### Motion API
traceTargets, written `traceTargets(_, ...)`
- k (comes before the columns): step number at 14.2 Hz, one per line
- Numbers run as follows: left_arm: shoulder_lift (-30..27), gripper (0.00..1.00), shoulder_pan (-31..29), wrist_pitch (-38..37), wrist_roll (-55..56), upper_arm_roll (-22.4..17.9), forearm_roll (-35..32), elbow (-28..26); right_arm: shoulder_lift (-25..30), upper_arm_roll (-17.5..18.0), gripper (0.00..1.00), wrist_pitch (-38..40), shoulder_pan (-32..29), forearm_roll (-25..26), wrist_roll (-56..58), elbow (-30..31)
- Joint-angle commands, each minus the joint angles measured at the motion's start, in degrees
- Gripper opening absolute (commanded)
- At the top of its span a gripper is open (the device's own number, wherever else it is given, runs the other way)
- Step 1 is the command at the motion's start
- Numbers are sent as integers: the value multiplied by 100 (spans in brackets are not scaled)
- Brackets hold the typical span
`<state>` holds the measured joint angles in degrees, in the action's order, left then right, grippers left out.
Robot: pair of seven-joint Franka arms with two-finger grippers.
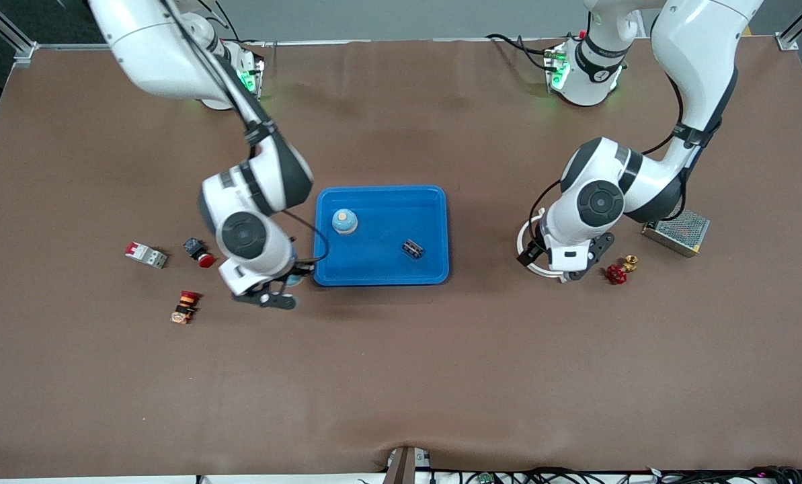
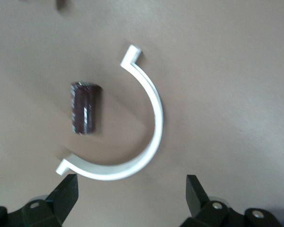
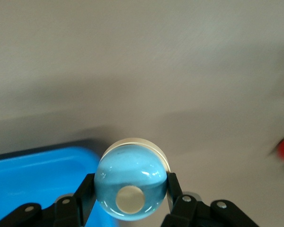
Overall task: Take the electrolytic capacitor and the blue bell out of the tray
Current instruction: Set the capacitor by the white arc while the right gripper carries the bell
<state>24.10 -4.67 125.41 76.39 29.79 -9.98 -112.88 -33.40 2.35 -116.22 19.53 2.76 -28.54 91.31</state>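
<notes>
My right gripper (image 1: 285, 288) is shut on a light blue dome bell (image 3: 131, 182), just off the blue tray's (image 1: 434, 202) corner toward the right arm's end. A second blue bell (image 1: 344, 221) and a small dark part (image 1: 412, 249) lie in the tray. My left gripper (image 2: 131, 191) is open and empty, low over the table beside a white C-shaped clip (image 2: 146, 142). A dark brown cylindrical capacitor (image 2: 85, 108) lies on its side inside the clip's curve. In the front view the left gripper (image 1: 562, 269) hides the capacitor.
A breaker (image 1: 146, 255), a red push button (image 1: 199, 252) and an orange-red button (image 1: 185, 306) lie toward the right arm's end. A red valve (image 1: 617, 273), a brass fitting (image 1: 630, 262) and a metal mesh box (image 1: 676, 232) lie toward the left arm's end.
</notes>
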Motion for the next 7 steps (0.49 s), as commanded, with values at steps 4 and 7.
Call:
traceTargets(4,384,100,790,-113,1245,71,-21,696,27,117,0,-242,-1371,93,2604,-8)
traceTargets(7,761,100,1221,-87,1755,71,-30,1179,9,117,0,-339,-1908,75,3633,-8)
